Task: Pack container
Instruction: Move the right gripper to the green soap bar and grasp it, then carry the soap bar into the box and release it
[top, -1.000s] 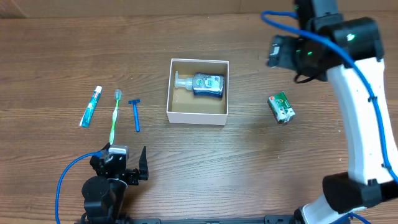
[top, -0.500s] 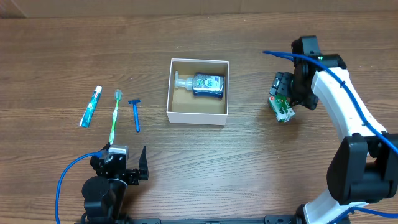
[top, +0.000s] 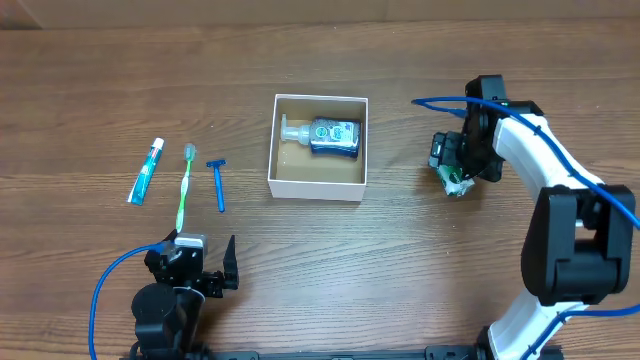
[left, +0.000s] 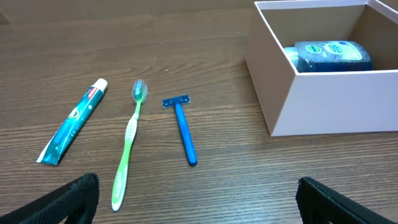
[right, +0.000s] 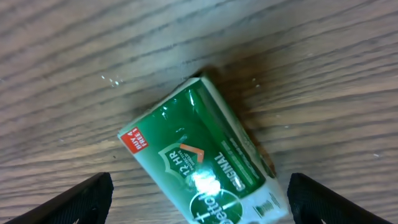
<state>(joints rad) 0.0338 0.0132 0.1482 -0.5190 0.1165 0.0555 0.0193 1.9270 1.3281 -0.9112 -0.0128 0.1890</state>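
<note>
My right fingers (top: 451, 166) are spread wide over the green soap packet (right: 199, 155). The packet lies flat and askew on the wooden worktop (top: 100, 80). In my right wrist view the two tips sit at 8 o'clock and 4 o'clock of the packet, both clear of its edges, so I am pinching nothing. How far above it I hover, I cannot tell. A red tag marks one corner of the packet, and the word "ORIGINAL" runs along its face.

The container (top: 315, 188) stands near the middle of the worktop, at 9 o'clock from the packet and well apart from it. It is open-topped, white outside and brown inside. A bottle of blue liquid (top: 333, 136) lies on its side in it, close to the 12 o'clock wall, with its pump head pointing to 9 o'clock.

At 9 o'clock of the container three toiletries lie side by side, none touching another. The blue razor (left: 183, 127) is nearest the box, then the green-and-white toothbrush (left: 129, 146), then the toothpaste tube (left: 73, 121). The razor's head, the bristles and the cap all point roughly to 12 o'clock.

My left fingers (top: 195, 262) rest at 7 o'clock of the container, near the 6 o'clock edge of the worktop. They are spread apart and empty, aimed toward 12 o'clock at the razor and toothbrush.
</note>
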